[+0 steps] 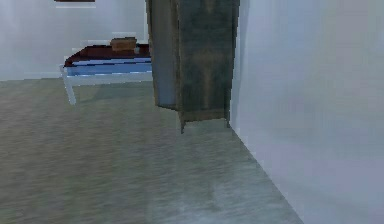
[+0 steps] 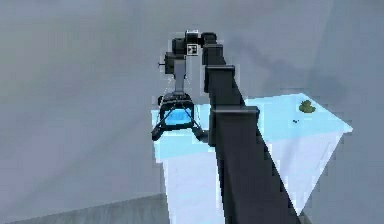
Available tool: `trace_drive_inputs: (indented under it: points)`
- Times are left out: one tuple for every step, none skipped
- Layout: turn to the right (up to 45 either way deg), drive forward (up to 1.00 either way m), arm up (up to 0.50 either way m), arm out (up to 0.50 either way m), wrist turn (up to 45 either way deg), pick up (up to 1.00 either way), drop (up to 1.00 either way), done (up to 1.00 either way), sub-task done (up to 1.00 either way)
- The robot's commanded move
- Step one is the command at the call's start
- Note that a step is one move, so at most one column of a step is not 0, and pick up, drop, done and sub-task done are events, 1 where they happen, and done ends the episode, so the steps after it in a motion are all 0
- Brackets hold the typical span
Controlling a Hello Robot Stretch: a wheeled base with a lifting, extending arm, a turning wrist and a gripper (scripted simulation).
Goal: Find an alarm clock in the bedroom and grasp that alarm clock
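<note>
My gripper hangs at the far end of the dark arm, at the left corner of a pale blue-white table. A brighter blue patch sits between the fingers, so I cannot tell whether the gripper holds anything. A small greenish-yellow blob lies on the table's far right part, with a tiny dark speck near it. Neither has a shape I can name as an alarm clock.
A bed with a dark red cover and a brown box stands at the back left of the forward view. A tall dark cabinet stands ahead against the white wall. Grey floor lies open in front.
</note>
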Motion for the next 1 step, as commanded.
trace_drive_inputs:
  points:
    - [0.0,0.00,0.00,0.00,45.0,0.00,0.00,0.00,0.00]
